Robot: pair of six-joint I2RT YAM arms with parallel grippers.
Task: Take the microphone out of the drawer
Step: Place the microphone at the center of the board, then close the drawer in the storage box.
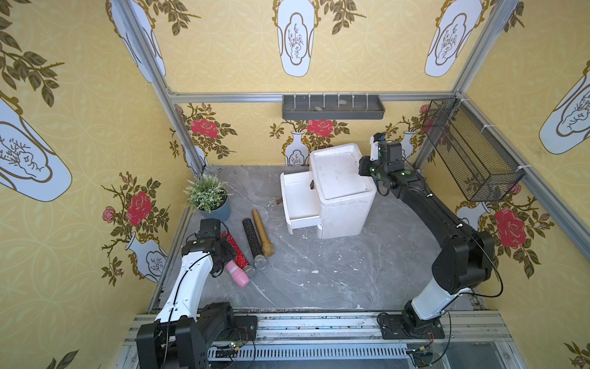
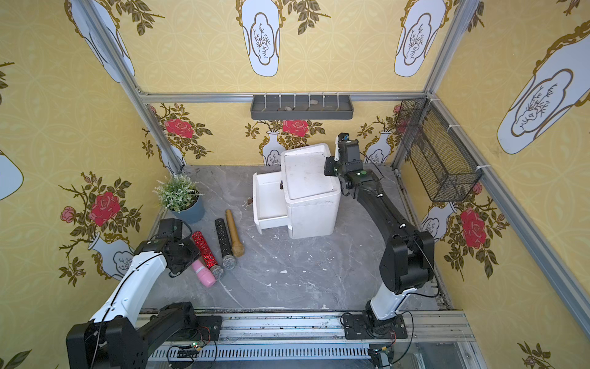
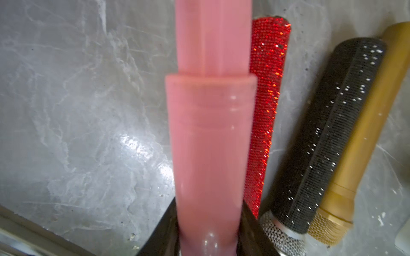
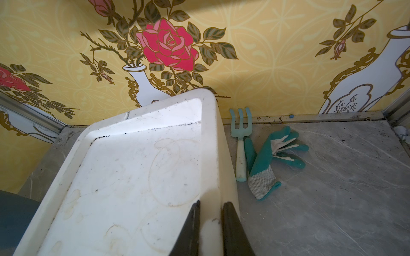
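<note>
A pink microphone (image 3: 210, 133) sits between the black fingers of my left gripper (image 3: 209, 200), which is shut on it. In both top views the pink microphone (image 1: 238, 275) (image 2: 204, 274) sticks out from under that wrist, low at the table's left, beside the red one. I cannot tell whether it rests on the table. The white drawer (image 1: 285, 195) (image 2: 257, 198) stands pulled out of the white cabinet (image 1: 341, 179) (image 4: 133, 177), and its inside looks bare. My right gripper (image 4: 211, 202) (image 1: 363, 170) is shut on the cabinet's top rim at its right edge.
A red glitter microphone (image 1: 236, 249), a black one (image 1: 252, 238) and a gold one (image 1: 262, 231) lie side by side right of the pink one. A potted plant (image 1: 209, 199) stands behind them. A garden fork (image 4: 240, 150) and gloves (image 4: 266, 164) lie right of the cabinet. A wire basket (image 1: 469, 150) hangs on the right wall.
</note>
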